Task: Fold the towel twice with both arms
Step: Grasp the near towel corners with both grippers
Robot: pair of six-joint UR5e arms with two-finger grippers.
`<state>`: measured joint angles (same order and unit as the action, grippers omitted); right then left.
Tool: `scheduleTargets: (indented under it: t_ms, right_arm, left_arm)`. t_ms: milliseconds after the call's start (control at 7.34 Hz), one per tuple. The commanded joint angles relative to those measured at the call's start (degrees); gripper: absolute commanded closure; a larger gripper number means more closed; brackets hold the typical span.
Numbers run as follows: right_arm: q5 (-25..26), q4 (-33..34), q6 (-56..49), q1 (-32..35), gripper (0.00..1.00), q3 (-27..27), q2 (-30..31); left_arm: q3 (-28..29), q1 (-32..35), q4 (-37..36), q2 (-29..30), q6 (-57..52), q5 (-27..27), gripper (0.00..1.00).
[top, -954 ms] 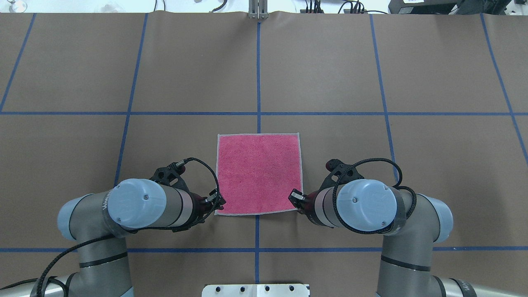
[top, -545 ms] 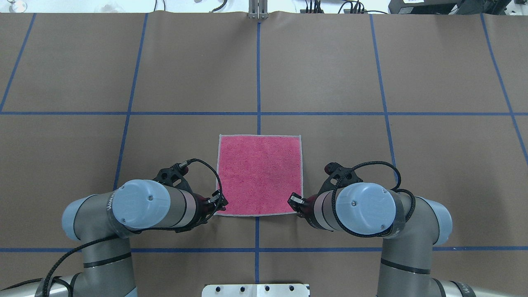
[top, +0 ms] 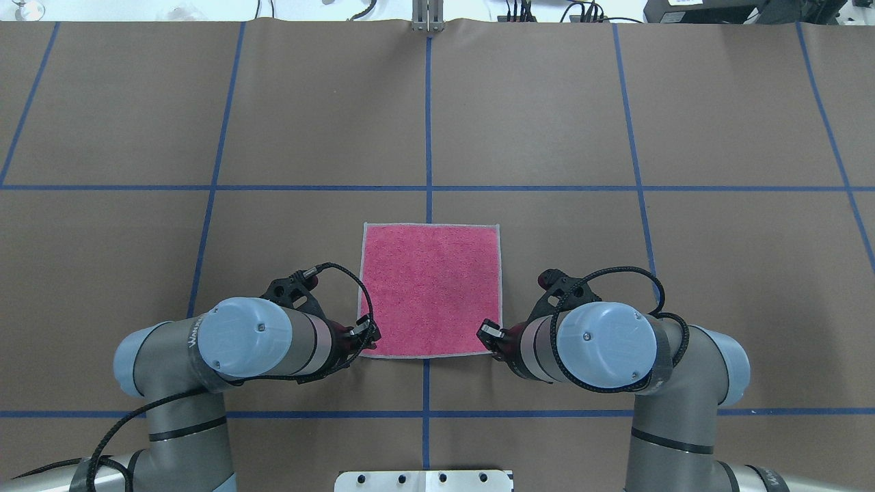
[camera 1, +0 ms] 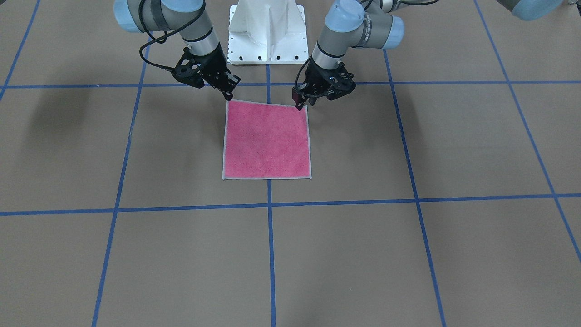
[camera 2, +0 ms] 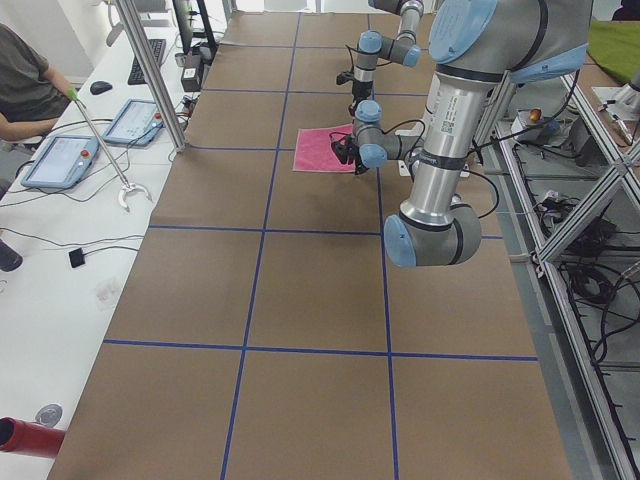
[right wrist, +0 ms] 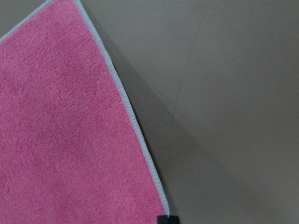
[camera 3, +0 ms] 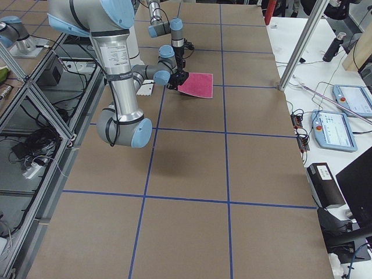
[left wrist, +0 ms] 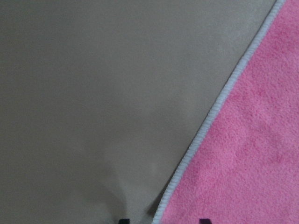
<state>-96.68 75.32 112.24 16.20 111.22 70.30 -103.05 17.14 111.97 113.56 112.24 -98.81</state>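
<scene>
Towel: the towel (top: 431,290) lies on the brown table (top: 547,123) with its pink side up and its near corner at the right gripper lifted a little. It has no fold in it. It sits across the middle one of the blue lines (top: 428,123), close in front of the robot.
Left gripper: the left gripper (top: 366,335) is down at the towel's near corner on the robot's left. In the left wrist view, its two dark fingertips (left wrist: 124,220) stand a little apart, and the towel's pale edge runs between them.
Right gripper: the right gripper (top: 489,336) is down at the other near corner. Only one dark tip (right wrist: 167,218) shows, right at the towel's edge, so it is not clear if the fingers are apart or together.
Arms: the left arm (top: 239,338) and the right arm (top: 608,338) bend in from each side, with the towel between them.
Base: the white base (camera 1: 268,32) stands behind the towel.
Person: a person (camera 2: 25,85) sits at a side desk.
</scene>
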Motion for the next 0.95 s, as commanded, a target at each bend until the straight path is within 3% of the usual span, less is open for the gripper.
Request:
scheduleTargets:
  t_ms: [0, 409, 681, 818]
  right_arm:
    - [0.00, 0.00, 0.00, 0.06, 1.00, 0.05, 0.01]
    - [0.00, 0.00, 0.00, 0.06, 1.00, 0.40, 0.01]
    - [0.00, 0.00, 0.00, 0.15, 1.00, 0.40, 0.19]
    - [0.00, 0.00, 0.00, 0.15, 1.00, 0.49, 0.53]
  left_arm:
    - [0.04, -0.09, 0.00, -0.01, 0.00, 0.02, 0.60]
    - [0.04, -0.44, 0.00, -0.18, 0.00, 0.02, 0.66]
    - [-0.31, -0.35, 0.00, -0.18, 0.00, 0.02, 0.99]
    - [-0.74, -0.18, -0.09, -0.18, 0.00, 0.02, 1.00]
